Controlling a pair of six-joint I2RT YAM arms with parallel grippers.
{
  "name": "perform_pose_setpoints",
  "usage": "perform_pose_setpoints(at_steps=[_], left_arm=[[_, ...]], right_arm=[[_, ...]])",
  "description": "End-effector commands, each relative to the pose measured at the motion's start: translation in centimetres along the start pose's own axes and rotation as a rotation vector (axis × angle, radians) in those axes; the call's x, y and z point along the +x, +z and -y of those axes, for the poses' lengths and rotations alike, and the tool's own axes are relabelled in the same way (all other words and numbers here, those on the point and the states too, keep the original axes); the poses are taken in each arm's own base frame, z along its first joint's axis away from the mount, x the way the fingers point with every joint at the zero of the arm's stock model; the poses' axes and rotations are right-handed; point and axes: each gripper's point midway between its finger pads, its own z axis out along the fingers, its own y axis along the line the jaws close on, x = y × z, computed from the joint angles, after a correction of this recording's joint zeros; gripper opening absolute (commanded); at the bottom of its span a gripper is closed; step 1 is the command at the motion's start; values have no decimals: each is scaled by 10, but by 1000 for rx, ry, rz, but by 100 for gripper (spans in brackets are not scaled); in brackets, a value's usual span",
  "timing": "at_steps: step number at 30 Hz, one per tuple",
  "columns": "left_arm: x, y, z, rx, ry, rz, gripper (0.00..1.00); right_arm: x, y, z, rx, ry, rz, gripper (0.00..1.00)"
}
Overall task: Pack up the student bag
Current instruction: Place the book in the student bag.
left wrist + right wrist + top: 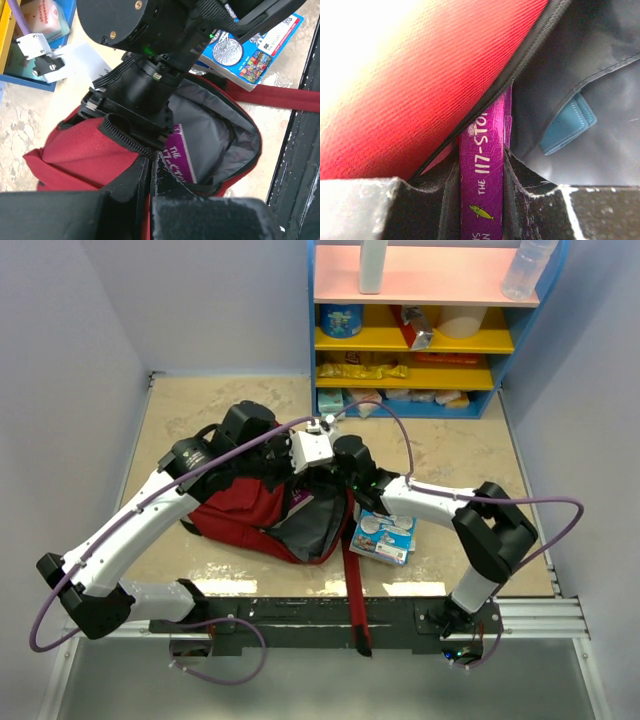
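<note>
Student bag [240, 518], dark red, lies near the front middle of the table [200, 410] with its mouth open toward the right arm. Right gripper [482, 200] is inside that mouth, its two fingers clamped on the spine of a purple book [481, 175]; the white lettering reads "THE 117-STO", the rest being hidden under the zip edge. The book stands on edge between the red outer fabric and the grey lining [600, 150], part way into the student bag. A small blue tab [568, 125] is sewn to the lining just beside the book. Left gripper [151, 175] is closed on the black zippered rim of the bag's opening, the rim pinched between its fingers, directly beside the right gripper's body. A long red strap [355, 590] runs from the bag over the near table edge. A blue-and-white book [383, 537] lies flat on the table just to the right of the bag, touching the strap. A blue-framed shelf unit [311, 330] stands at the far edge, well apart from the bag.
</note>
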Motion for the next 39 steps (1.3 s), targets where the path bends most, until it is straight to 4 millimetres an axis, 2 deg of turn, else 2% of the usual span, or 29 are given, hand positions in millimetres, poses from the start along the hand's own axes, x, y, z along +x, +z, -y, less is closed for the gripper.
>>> perform_pose_setpoints(at_steps=[1, 3, 4, 6, 11, 12, 14, 15, 17, 18, 19, 20, 21, 23, 24, 25, 26, 27, 29, 30, 31, 32, 33, 36, 37, 38, 39], left_arm=[[-31, -6, 2, 21, 16, 122, 0], [-33, -6, -1, 4, 6, 129, 0], [-33, -3, 0, 7, 0, 127, 0], [-34, -1, -2, 1, -21, 132, 0], [-38, 2, -14, -58, -58, 137, 0], [-40, 2, -17, -72, -70, 140, 0], [-39, 5, -21, -86, -84, 136, 0], [-40, 6, -20, -83, -94, 137, 0], [-38, 11, -18, -65, -104, 133, 0], [-37, 14, -16, -54, -110, 129, 0], [-37, 16, -14, -45, -111, 130, 0], [-37, 17, -14, -41, -114, 130, 0], [-37, 19, -13, -36, -115, 127, 0], [-38, 18, -15, -42, -114, 128, 0], [-39, 17, -16, -45, -111, 127, 0], [-39, 17, -17, -48, -111, 127, 0], [-41, 15, -19, -56, -104, 130, 0], [-42, 13, -20, -65, -103, 134, 0], [-41, 12, -23, -82, -103, 135, 0], [-43, 12, -24, -87, -102, 142, 0], [-42, 12, -24, -91, -103, 142, 0], [-41, 14, -24, -91, -112, 138, 0], [-41, 14, -25, -96, -116, 143, 0], [-39, 21, -24, -83, -129, 135, 0], [-39, 22, -23, -81, -131, 133, 0], [-38, 23, -24, -81, -135, 129, 0], [-37, 25, -24, -80, -136, 123, 0]], right_arm=[[-63, 2, -67, -205, 14, 220, 0], [-58, 10, -52, -164, 58, 249, 0], [-64, 12, -45, -144, 94, 294, 0], [-62, 17, -38, -145, 142, 330, 0], [-64, 31, -44, -153, 192, 414, 0], [-56, 35, -44, -151, 205, 418, 0], [-55, 38, -44, -168, 244, 457, 0], [-49, 45, -36, -149, 272, 466, 0], [-39, 54, -33, -138, 325, 468, 0], [-42, 56, -33, -129, 346, 496, 3], [-36, 63, -29, -118, 341, 486, 17], [-29, 69, -25, -82, 334, 460, 24], [-28, 75, -35, -104, 312, 423, 36], [-25, 73, -38, -89, 289, 396, 52], [-22, 70, -39, -70, 252, 375, 64], [-23, 66, -36, -36, 219, 369, 70], [-22, 53, -34, 34, 188, 350, 77], [-18, 46, -24, 85, 148, 336, 85], [-19, 22, -25, 124, 105, 327, 89], [-13, 13, -17, 146, 79, 302, 97], [-12, 4, -16, 155, 67, 295, 98], [-17, -15, -28, 143, 56, 302, 98], [-8, -24, -17, 164, 29, 285, 98], [-1, -49, -21, 138, 2, 259, 99], [6, -57, -11, 190, -6, 227, 99], [6, -64, -7, 215, -16, 231, 99], [-5, -83, -17, 202, -19, 277, 99]])
